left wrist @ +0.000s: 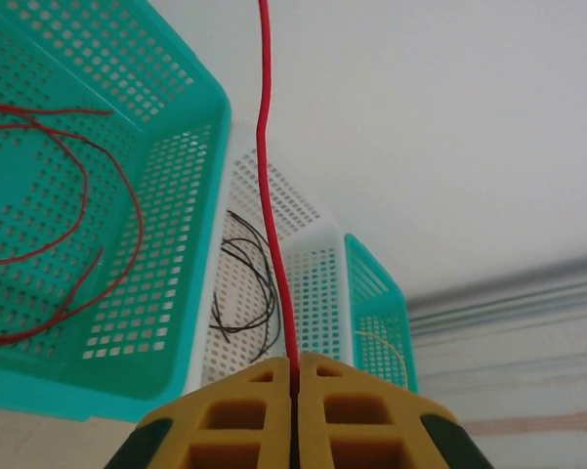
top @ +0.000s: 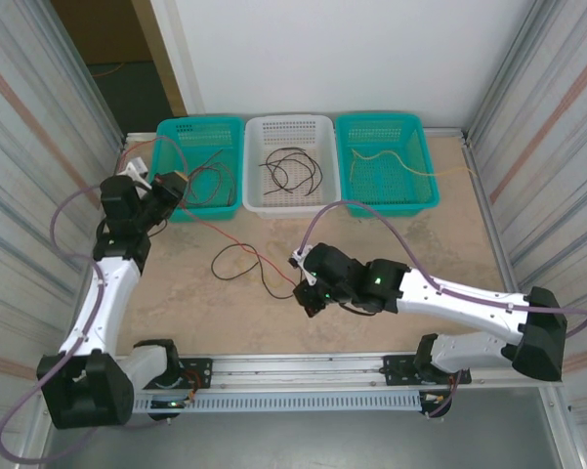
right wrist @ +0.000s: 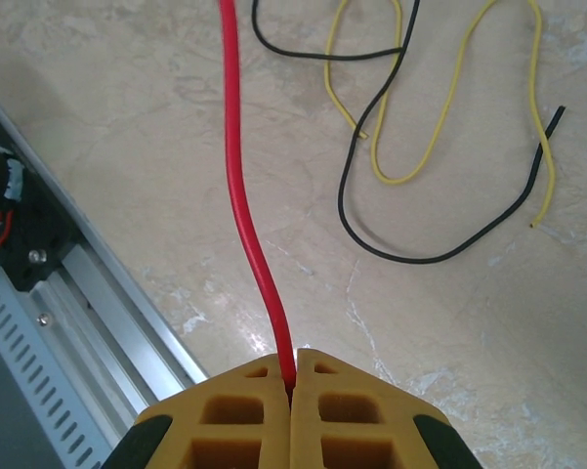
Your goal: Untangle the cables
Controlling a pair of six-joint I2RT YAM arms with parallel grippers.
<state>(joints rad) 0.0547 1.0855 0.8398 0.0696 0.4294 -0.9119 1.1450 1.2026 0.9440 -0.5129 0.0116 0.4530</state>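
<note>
Since both ends are pinched, the red cable [right wrist: 244,215] hangs strung between my two grippers: left gripper [left wrist: 295,376] clamped on it up by the left teal basket [top: 200,124], right gripper [right wrist: 293,376] clamped on it low over the table [right wrist: 127,117]. Loose black cable [right wrist: 410,260] and yellow cable [right wrist: 400,181] lie looped across each other on the table just ahead of my right one.

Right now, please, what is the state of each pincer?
Left pincer: closed, holding the red wire.
Right pincer: closed, holding the same red wire.
</note>
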